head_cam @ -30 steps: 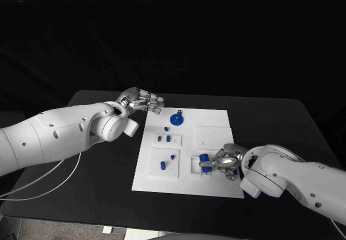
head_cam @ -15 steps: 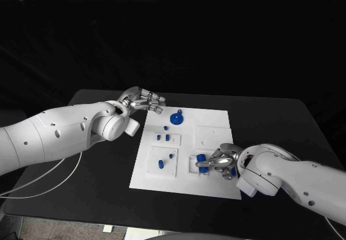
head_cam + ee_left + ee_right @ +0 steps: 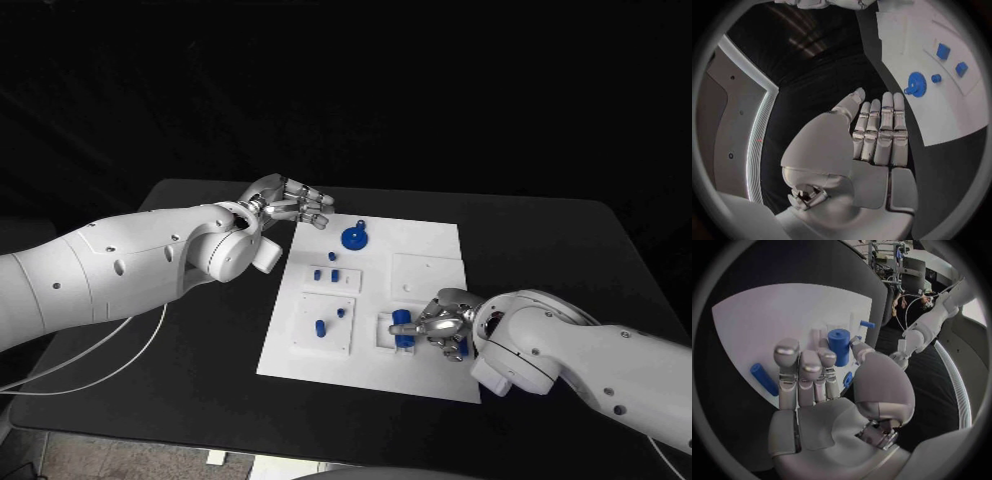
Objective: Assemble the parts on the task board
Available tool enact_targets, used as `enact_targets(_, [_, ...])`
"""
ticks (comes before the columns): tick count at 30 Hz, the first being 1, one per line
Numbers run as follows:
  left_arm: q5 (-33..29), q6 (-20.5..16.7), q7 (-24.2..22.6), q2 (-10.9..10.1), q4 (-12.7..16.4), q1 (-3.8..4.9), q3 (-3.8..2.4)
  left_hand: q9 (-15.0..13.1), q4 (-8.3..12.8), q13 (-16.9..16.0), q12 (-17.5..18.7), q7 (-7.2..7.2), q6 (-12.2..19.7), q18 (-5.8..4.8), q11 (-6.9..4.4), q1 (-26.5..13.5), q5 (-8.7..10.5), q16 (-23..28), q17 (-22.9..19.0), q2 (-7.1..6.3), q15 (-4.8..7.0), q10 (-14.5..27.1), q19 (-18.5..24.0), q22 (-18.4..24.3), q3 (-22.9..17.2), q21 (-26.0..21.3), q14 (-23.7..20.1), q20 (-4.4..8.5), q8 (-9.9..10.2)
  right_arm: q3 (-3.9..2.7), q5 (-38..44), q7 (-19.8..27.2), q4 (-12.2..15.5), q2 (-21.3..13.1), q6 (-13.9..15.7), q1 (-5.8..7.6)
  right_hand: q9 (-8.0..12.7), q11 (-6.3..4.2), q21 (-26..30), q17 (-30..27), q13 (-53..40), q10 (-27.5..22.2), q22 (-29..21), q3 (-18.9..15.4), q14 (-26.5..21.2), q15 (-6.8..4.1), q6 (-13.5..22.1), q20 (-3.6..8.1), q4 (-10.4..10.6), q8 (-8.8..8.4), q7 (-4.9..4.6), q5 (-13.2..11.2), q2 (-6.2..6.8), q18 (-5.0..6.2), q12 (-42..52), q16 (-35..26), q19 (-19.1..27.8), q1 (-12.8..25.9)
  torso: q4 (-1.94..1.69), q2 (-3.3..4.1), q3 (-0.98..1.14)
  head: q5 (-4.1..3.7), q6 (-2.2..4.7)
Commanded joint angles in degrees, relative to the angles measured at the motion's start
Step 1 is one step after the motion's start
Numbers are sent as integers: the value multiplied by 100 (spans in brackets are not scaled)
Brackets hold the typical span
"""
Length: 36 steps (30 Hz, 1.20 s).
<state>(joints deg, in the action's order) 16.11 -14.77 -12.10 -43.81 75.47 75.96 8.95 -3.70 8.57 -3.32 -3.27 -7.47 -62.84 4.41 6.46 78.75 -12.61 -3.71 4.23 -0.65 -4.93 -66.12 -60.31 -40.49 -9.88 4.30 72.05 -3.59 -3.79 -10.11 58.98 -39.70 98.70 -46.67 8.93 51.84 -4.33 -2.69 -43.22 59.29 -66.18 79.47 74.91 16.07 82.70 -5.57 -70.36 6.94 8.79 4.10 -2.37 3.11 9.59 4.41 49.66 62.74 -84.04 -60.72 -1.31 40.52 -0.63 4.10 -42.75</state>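
Right hand (image 3: 440, 324): over the near right part of the task board (image 3: 433, 240), fingers curled beside an upright blue cylinder (image 3: 839, 346); whether they grip it cannot be told. Left hand (image 3: 289, 203): empty, fingers straight and side by side, at the board's far left corner. Blue gear (image 3: 353, 238): far end of the board, near the left hand. Small blue pegs (image 3: 325, 327): left-side recesses.

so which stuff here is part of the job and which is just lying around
Part of the job:
- task board
- blue gear
- blue cylinder at the right hand
- small blue parts

Lying about:
- white cable on the black table
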Motion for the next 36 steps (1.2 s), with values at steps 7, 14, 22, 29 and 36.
enact_targets(7, [21,84,-11,9,20,4,-4,-1,-31,2,-22,-3,47,42,14,-34,36,21,0,19,13,38,-19,10,9,-34,-32,-2,13,38,250,-58,38,32,31,-19,-31,-4,-26,33,8,7,110,-53,50,-14,-41,13,87,-38,-5,-32,-106,-97,-15,-15,-309,-250,3,3,6,40,30])
enact_targets(14, [21,84,-10,0,24,4,-4,-2,-42,2,-22,-4,52,41,16,-36,35,21,0,19,11,42,-21,39,10,-35,-37,-4,13,39,249,12,143,-24,197,-15,-20,-10,-69,68,4,27,138,35,52,-13,-87,13,-84,-40,11,-27,-159,-110,3,9,-310,-122,7,5,10,60,30])
enact_targets(22, [21,88,-7,-2,24,4,-4,-2,-42,2,-22,-4,52,41,16,-36,35,21,0,19,11,42,-21,39,10,-35,-37,-4,13,38,241,46,249,-61,216,39,-19,-11,-96,83,16,28,154,25,54,-12,-106,12,-130,-41,15,-25,-151,-112,-2,21,-310,-76,4,5,8,94,38])
enact_targets(29, [21,93,0,-6,24,4,-4,-2,-42,2,-22,-4,52,41,16,-36,35,21,0,19,11,42,-21,39,10,-35,-37,-4,13,37,240,49,313,-69,219,65,-19,-12,-95,87,15,30,155,26,55,-13,-106,11,-132,-42,15,-24,-154,-111,2,24,-310,-77,1,5,5,121,28])
enact_targets(36, [20,97,12,-11,27,4,-4,-2,-42,2,-22,-4,52,41,16,-36,35,21,0,19,11,42,-21,39,10,-35,-37,-4,13,36,244,1,306,-63,106,84,-17,-9,-102,80,27,24,162,-2,52,-12,-103,11,-104,-43,12,-24,-127,-110,-7,16,-310,-40,1,4,4,137,23])
